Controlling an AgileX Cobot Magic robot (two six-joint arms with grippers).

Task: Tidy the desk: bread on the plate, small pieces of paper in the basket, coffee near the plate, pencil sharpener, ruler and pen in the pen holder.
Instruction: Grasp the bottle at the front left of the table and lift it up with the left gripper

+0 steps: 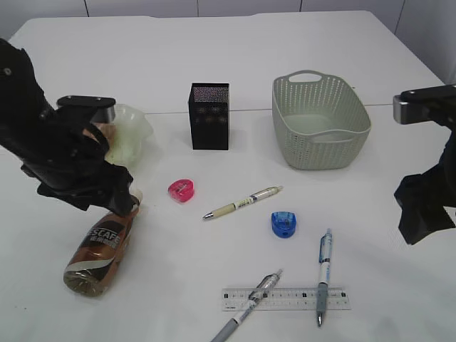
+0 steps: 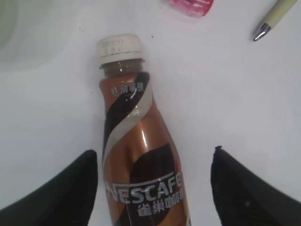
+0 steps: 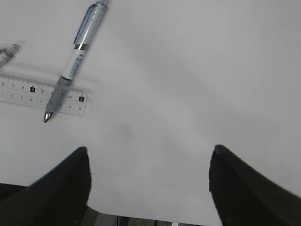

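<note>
Coffee pickup, left side
Left pincer (image 2: 153,188) wide, straddling lying Nescafe bottle (image 2: 141,155) on bench (image 1: 299,71); close squarely on body, lift upright, set beside plate (image 1: 132,132). Right pincer (image 3: 148,188) wide, empty.

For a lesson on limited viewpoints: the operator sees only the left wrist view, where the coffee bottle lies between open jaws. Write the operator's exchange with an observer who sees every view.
Operator: I see the coffee lying down. Where is the pen holder?
Observer: The pen holder stands upright at the back, left of the basket.
Operator: And the ruler?
Observer: The ruler lies flat at the near edge, with a grey pen and a blue pen crossing it.
</note>
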